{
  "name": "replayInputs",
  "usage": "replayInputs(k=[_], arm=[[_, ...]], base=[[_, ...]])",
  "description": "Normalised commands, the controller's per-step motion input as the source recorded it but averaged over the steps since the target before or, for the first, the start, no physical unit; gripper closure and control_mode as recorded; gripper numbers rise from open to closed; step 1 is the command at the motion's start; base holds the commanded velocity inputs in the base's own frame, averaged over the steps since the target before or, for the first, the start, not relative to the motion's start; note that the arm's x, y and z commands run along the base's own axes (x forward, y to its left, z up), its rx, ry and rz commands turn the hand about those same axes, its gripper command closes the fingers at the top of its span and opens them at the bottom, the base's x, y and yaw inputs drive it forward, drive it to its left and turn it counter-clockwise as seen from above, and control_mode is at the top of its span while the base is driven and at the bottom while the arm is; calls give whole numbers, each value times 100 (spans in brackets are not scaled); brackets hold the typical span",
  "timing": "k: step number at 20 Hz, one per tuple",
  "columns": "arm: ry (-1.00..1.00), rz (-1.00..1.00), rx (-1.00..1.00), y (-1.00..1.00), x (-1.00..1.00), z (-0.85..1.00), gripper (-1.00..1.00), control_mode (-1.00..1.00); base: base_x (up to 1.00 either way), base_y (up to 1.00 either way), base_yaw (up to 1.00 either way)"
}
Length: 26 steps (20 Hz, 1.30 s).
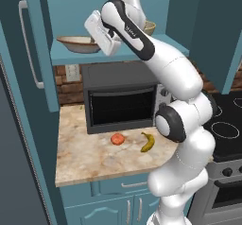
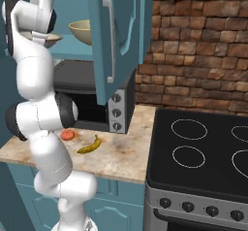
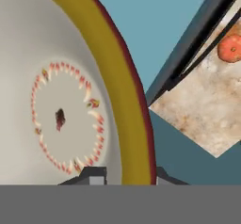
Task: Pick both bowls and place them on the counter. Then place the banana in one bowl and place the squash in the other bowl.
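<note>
The wide shallow bowl (image 1: pixel 75 43) (image 2: pixel 51 38), whitish inside with a brown rim, sits on the open cabinet's shelf (image 1: pixel 71 56). In the hand view its rim (image 3: pixel 136 124) passes between my two fingertips. My gripper (image 1: pixel 98 40) (image 3: pixel 128 173) is shut on that rim at the bowl's right side. The deeper tan-olive bowl (image 1: pixel 150 27) (image 2: pixel 82 31) stands on the same shelf to the right, partly hidden behind my arm. Below, on the counter (image 1: pixel 90 162) (image 2: pixel 126 157), the red-orange squash (image 1: pixel 117 138) (image 2: pixel 68 135) (image 3: pixel 231 48) lies left of the yellow banana (image 1: pixel 148 142) (image 2: pixel 90 146).
A black microwave (image 1: pixel 123 101) stands at the back of the counter under the shelf. The cabinet doors hang open on both sides (image 1: pixel 33 44) (image 2: pixel 116 36). A black stovetop (image 2: pixel 203 147) adjoins the counter on the right, with a brick wall (image 2: pixel 193 45) behind.
</note>
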Motion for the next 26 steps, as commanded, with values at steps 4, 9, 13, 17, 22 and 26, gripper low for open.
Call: replayInputs(k=[4, 9, 13, 17, 22, 26], arm=[[-2, 7, 0, -21, -87, -2, 100, -100], [-1, 1, 0, -41, -87, -11, 100, -100], [-6, 0, 0, -38, -94, -16, 100, -100], [-5, 0, 0, -33, -94, -20, 100, -100], [-2, 0, 0, -28, -89, -35, 100, -100], [0, 1, 0, -18, -70, -54, 100, -100]], base=[[0, 0, 0], [0, 0, 0], [0, 0, 0], [0, 0, 0], [0, 0, 0], [0, 0, 0]])
